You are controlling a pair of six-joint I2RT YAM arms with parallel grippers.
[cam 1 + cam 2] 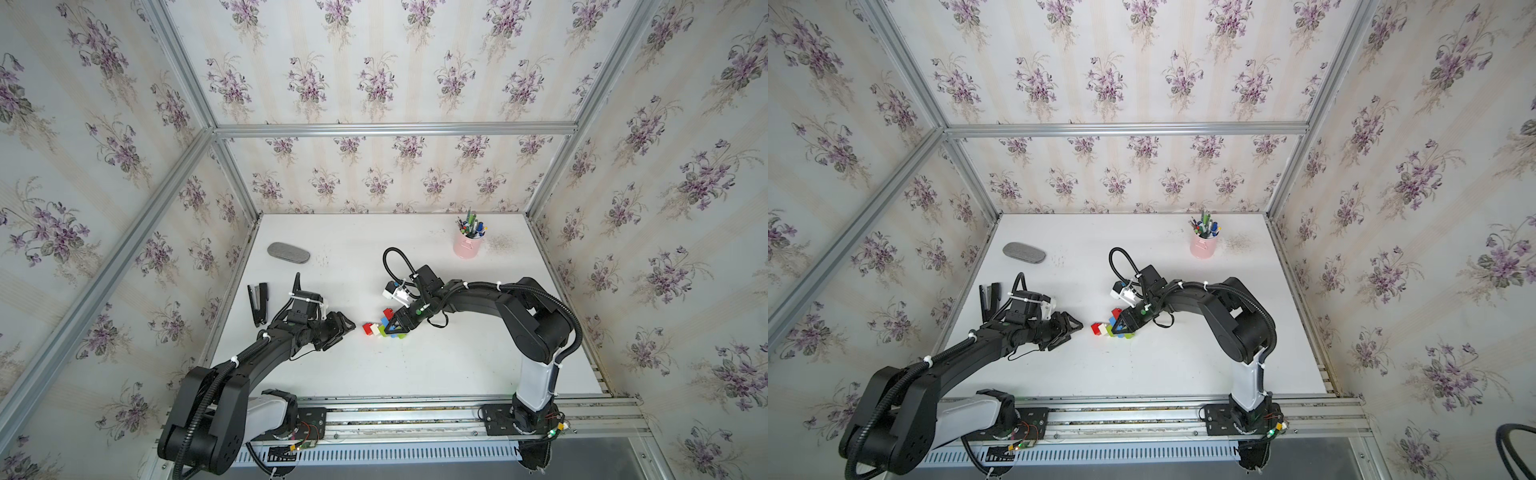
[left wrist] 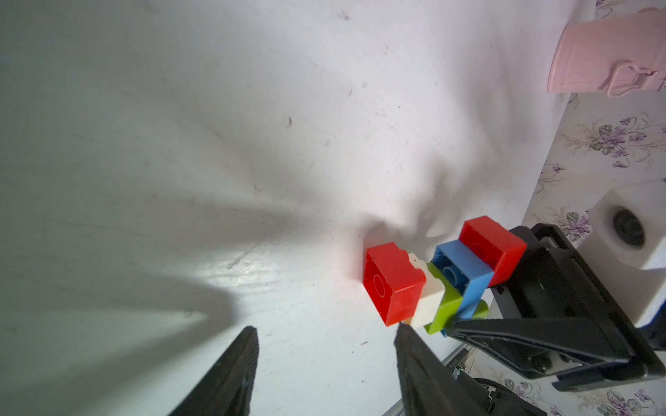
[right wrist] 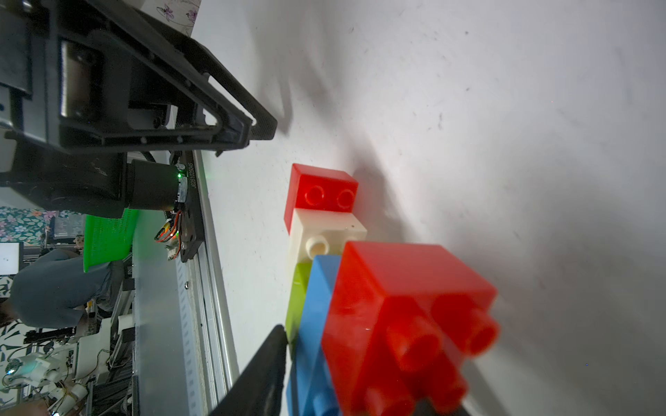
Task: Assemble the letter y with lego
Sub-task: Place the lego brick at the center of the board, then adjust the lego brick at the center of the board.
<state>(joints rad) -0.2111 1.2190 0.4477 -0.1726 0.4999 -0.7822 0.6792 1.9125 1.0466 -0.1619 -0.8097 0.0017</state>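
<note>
While letter y [image 1: 374, 329] lies at right hand [image 1: 390, 328], grip unclear, left hand [image 2: 324, 328] apart nearby.

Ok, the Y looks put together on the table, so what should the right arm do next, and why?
Probably open the right end effector wide and back it straight off. The letter y looks complete, all six bricks joined, and rests on the table, with that end effector's fingers flanking its blue bar. The left end effector is open and empty.
</note>
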